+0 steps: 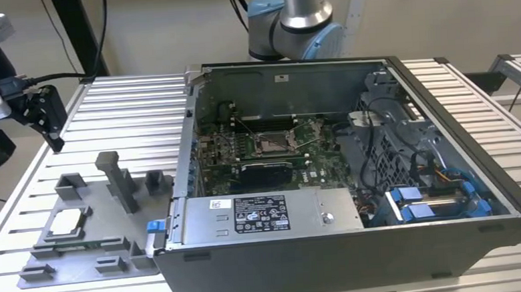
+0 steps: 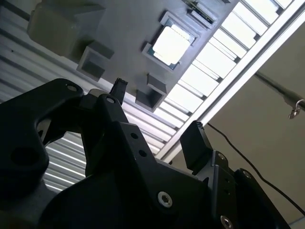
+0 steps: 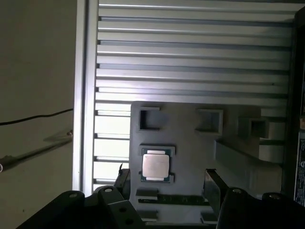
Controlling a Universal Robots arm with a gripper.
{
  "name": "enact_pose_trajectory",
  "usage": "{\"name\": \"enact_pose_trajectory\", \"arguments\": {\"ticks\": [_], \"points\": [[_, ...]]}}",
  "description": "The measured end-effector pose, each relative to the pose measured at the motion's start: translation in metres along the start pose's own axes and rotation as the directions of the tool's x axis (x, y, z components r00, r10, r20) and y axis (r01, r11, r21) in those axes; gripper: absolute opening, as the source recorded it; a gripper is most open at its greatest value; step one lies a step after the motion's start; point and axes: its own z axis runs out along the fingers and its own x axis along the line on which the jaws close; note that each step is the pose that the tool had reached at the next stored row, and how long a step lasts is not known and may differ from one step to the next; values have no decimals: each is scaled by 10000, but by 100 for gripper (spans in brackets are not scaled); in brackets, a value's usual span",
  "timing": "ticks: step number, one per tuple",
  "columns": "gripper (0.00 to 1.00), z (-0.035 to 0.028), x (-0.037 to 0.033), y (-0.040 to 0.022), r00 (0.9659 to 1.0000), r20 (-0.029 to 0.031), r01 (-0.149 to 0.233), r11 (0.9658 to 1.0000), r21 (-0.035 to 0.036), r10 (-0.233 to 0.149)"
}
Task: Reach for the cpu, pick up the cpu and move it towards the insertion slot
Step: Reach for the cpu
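On the exterior view's left, the gripper (image 1: pixel 50 127) hangs above the slatted table (image 1: pixel 124 106), well apart from the cpu (image 1: pixel 66 223). The cpu lies flat in a recess of the grey fixture plate (image 1: pixel 88 265). The dark gripper is hard to read from that view, but in both wrist views its fingers (image 3: pixel 212 183) stand apart with nothing between them, and the cpu (image 3: pixel 156 165) lies beyond their tips. Further right is the open computer case (image 1: pixel 337 249). The insertion slot (image 1: pixel 274 142) sits on the green board inside it.
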Motion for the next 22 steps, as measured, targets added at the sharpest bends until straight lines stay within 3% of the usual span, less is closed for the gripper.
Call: {"name": "enact_pose_trajectory", "arguments": {"ticks": [22], "points": [[100,210,0,-8,10000,-2,0,10000,2,0]]}}
